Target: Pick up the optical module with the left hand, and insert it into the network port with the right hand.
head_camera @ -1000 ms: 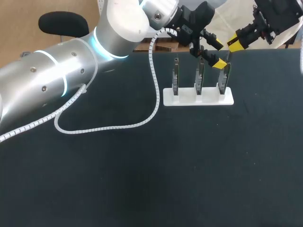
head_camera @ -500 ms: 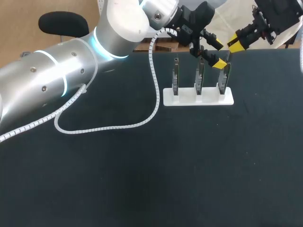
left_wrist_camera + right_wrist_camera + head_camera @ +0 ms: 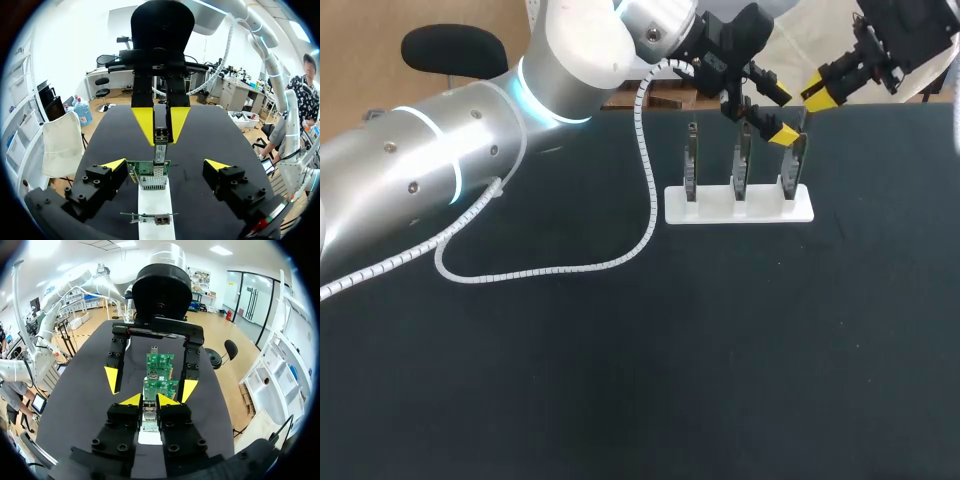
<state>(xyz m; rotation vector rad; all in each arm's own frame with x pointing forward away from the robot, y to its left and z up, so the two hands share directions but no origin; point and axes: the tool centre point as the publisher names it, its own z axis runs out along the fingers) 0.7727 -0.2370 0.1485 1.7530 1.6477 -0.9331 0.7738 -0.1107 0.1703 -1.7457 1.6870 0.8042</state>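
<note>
Item: optical module (image 3: pixel 160 145), gripped from both sides by the closed fingers of your right gripper (image 3: pixel 149 400).
Position: in the head view, at 1 o'clock from the middle of the table (image 3: pixel 620 380), over the 3 o'clock end of the white holder (image 3: pixel 740 210).
Left gripper (image 3: pixel 166 164): fingers spread wide and holding nothing, one on each side of the network card (image 3: pixel 145 167).
Key relation: the module hung directly above that card with its long axis upright. Its lower end was at the card's upper edge. The port itself was hidden under it, so you could not tell whether it had entered.
Nearer arm: the right, which already carried the module.
Other stock: two more cards (image 3: pixel 691 165) (image 3: pixel 741 165) stood at 9 o'clock along the holder.
Change: against the head views from the second before, you would have found no shift in either arm or in the cards.
Judgement: your next move was likely a straight downward push by the right arm.
</note>
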